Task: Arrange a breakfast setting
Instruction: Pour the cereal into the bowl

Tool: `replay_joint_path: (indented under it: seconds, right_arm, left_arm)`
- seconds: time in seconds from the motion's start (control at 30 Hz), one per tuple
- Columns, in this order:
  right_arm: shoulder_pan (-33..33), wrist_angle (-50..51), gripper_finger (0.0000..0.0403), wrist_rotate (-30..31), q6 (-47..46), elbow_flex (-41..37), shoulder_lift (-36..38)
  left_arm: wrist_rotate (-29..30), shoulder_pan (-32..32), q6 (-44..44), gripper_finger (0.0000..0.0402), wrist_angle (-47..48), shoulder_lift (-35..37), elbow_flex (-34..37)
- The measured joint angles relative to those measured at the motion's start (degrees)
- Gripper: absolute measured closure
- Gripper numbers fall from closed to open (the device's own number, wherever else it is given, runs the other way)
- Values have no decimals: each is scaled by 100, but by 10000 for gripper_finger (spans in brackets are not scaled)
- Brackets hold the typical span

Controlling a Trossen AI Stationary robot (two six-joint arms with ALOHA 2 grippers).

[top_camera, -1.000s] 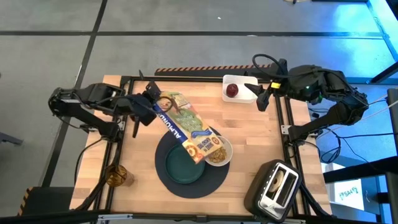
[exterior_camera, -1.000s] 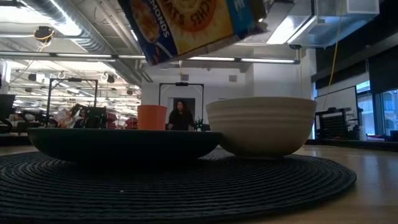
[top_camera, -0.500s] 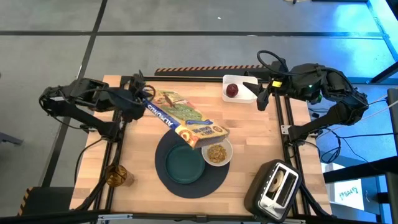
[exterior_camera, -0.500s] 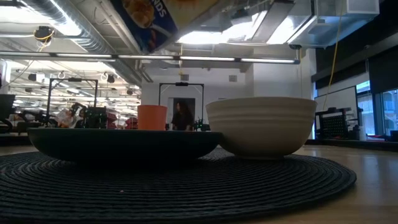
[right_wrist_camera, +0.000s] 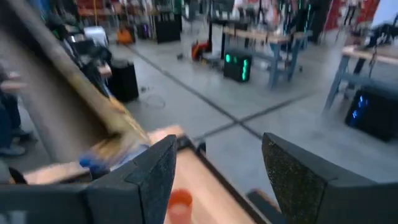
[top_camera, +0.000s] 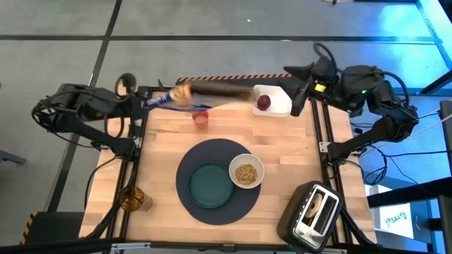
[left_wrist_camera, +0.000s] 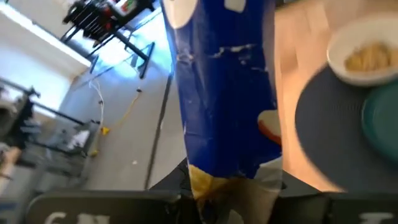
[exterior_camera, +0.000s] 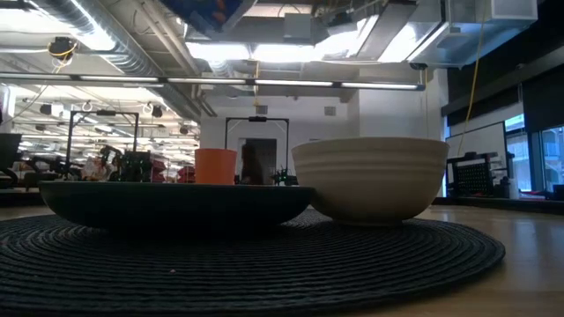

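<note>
Blue cereal box [left_wrist_camera: 227, 93] is clamped in the left claw [left_wrist_camera: 230, 186] above the bench's [top_camera: 282, 141] far edge. On the dark placemat [top_camera: 194, 159] sit a teal plate [top_camera: 208, 186] and a white bowl [top_camera: 246, 170] of cereal. The right claw [right_wrist_camera: 214, 168] hangs half open by the apple [top_camera: 263, 102].

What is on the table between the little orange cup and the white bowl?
Just bare wood, then the edge of the placemat. The high view shows nothing standing between the orange cup and the white bowl with cereal in it.
</note>
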State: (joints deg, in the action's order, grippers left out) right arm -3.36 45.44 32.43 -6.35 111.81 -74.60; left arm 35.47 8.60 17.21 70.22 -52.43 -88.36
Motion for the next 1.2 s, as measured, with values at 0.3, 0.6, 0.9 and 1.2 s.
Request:
replay_joint_path:
  seconds: [0.3, 0.6, 0.9, 1.2]
  right_arm:
    - [0, -844, 175, -523, 193, 7, 278]
    - [43, -1014, 173, -1144, 59, -7, -396]
    - [545, -1973, 90, -2647, -222, 0, -938]
    - [691, -2121, 105, -3184, -157, 3, -1551]
  left_arm:
    - [286, 0, -1259, 344, -2073, 1251, 1674]
    - [-512, 0, -1038, 344, -6109, 1875, 4167]
    - [-1093, 2, -1069, 345, -8374, 1460, 5352]
    - [-1264, 0, -913, 344, -8380, 1043, 5355]
